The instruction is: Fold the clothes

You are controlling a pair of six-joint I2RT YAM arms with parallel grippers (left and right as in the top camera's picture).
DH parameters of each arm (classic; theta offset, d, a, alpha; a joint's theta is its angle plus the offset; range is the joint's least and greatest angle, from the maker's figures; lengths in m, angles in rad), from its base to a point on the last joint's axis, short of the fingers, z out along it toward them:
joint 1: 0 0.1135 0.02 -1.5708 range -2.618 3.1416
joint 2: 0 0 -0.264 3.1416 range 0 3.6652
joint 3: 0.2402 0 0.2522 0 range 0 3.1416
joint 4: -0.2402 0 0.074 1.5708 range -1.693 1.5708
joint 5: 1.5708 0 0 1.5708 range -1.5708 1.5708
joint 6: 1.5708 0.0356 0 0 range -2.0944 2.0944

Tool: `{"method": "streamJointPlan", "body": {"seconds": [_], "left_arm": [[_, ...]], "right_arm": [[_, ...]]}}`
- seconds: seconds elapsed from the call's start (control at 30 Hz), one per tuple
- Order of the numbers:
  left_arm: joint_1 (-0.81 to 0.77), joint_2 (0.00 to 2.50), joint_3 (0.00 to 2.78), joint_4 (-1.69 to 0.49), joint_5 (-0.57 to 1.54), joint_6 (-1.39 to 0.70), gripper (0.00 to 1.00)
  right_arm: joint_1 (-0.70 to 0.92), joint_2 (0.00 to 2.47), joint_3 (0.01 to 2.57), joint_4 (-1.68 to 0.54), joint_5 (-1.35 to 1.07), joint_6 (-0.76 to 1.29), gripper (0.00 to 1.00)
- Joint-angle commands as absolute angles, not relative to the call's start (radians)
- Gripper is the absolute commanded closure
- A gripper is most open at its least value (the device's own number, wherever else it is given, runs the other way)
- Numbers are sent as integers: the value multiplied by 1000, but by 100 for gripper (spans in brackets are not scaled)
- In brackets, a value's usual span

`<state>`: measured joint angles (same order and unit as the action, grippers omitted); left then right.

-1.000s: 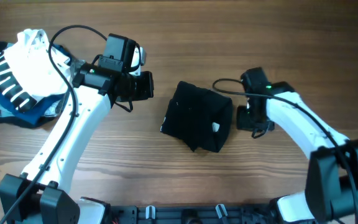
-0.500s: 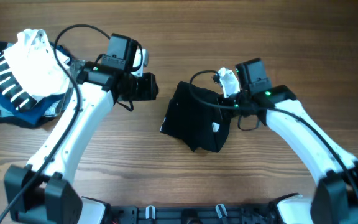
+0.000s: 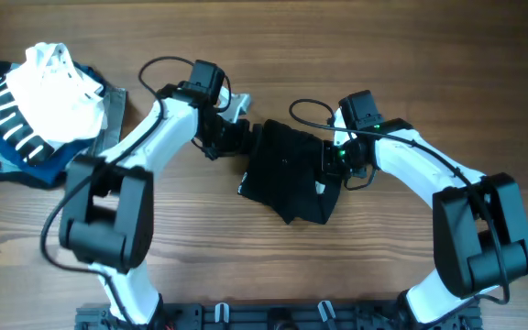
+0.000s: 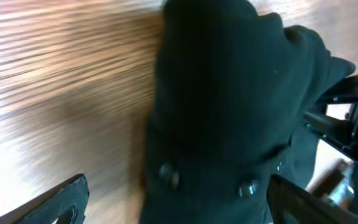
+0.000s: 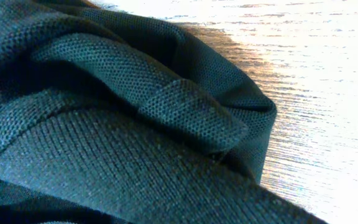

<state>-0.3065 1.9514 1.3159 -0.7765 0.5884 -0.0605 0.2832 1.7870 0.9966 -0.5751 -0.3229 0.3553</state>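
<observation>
Lying as a folded black bundle at mid-table, the shirt [image 3: 287,174] has a claw at either side. The left claw [image 3: 239,137] sits at its upper left edge, the right claw [image 3: 331,158] over its right edge. Well apart, in the table's [image 3: 383,55] far left corner, a white garment [image 3: 58,82] lies heaped on a striped garment [image 3: 7,115]; nothing stands between that heap and the shirt except the left arm.

From overhead neither claw's jaws can be made out. The left wrist view shows its fingers [image 4: 67,196] spread wide with the shirt between and ahead of them, ungripped, and the right arm [image 4: 353,121] beyond the cloth. The right wrist view is filled by knit folds against bare wood, its fingers hidden. That claw is closed, but whether it pinches cloth I cannot tell.
</observation>
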Motion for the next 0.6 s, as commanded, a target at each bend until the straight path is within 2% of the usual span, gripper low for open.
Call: {"method": "streamJointPlan", "body": {"seconds": [0.0,0.13,0.17,0.3,0.33,0.47,0.53,0.57], "left_arm": [[-310,2034,1328,-739,826,23,6],[-310,2094,1328,-716,906,28,5],[-313,2118,1328,-718,967,70,9],[-332,2159,1328,-716,979,75,19],[-341,2168,1328,-709,979,75,23],[-374,2179,1328,-663,979,71,55],[-386,2179,1328,-653,979,71,65],[-391,2179,1328,-653,979,71,76]], "right_arm": [[283,1850,972,-580,-240,366,94],[283,1850,972,-579,-240,366,94],[283,1850,972,-577,-240,366,94],[283,1850,972,-572,-240,366,94],[283,1850,972,-572,-244,366,94],[283,1850,972,-567,-248,365,94],[283,1850,972,-566,-248,365,94],[283,1850,972,-567,-247,366,95]]}}
